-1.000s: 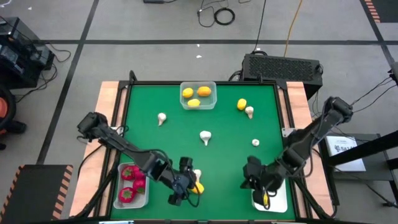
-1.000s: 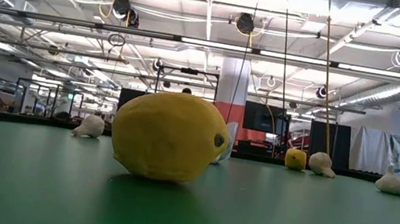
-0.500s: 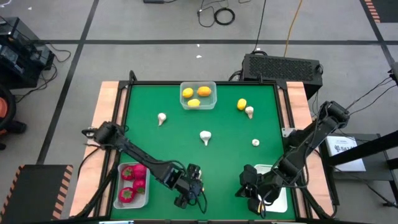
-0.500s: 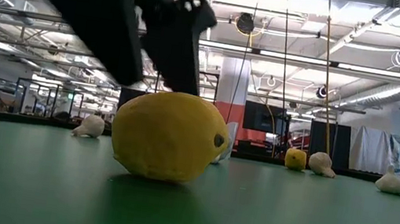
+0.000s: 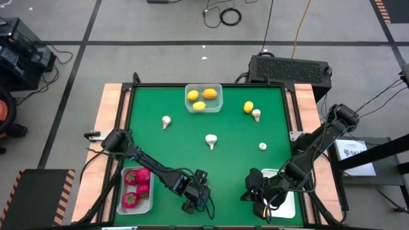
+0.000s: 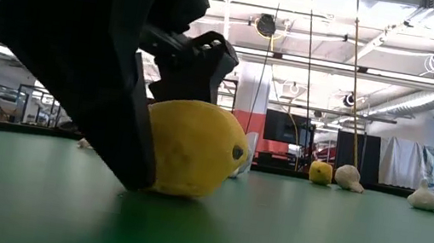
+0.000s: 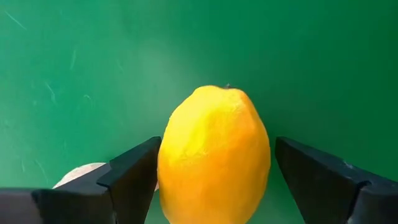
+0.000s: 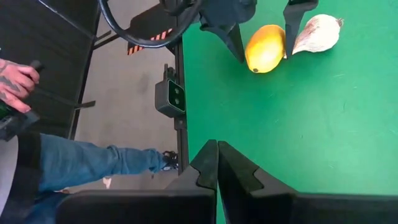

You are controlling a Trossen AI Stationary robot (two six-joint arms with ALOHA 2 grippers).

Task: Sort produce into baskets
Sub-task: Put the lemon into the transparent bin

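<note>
Left gripper (image 7: 214, 180) open around lemon (image 7: 214, 155), not closed on it; right gripper (image 8: 217, 165) shut, empty.
Near left basket (image 5: 148, 206): 4 reds, lemon well to its right. Far basket (image 5: 204, 107): 3 lemons. Loose: 1 lemon, 5 garlic bulbs.

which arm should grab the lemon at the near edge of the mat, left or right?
Left. The left hand is already down at the lemon, open, one finger on each side. The right hand is shut, off to the side near the basket at the table's right edge.
</note>
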